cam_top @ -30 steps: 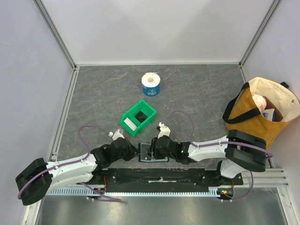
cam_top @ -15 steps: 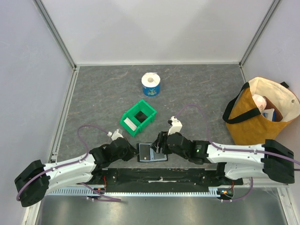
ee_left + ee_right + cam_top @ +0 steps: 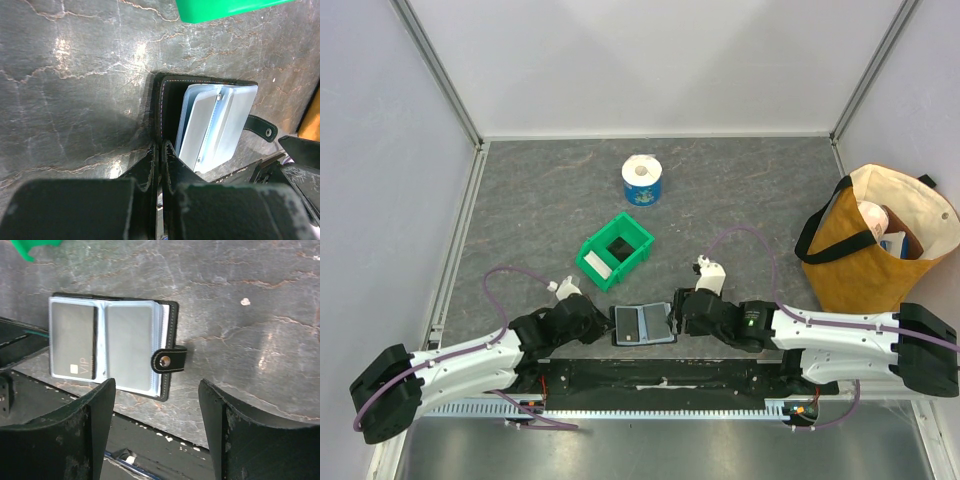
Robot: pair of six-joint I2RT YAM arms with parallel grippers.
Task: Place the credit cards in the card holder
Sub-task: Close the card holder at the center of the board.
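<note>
Hovering with jaws spread wide and empty, the right gripper [image 3: 156, 390] sits above the snap tab [image 3: 168, 360] of the holder [image 3: 642, 324], which lies open on the table [image 3: 740, 200] between the arms. The left gripper [image 3: 159, 151] is closed tight on the holder's left cover. One card [image 3: 74, 347] fills the left sleeve; a white card [image 3: 597, 264] lies in the green bin [image 3: 642, 240] just beyond.
</note>
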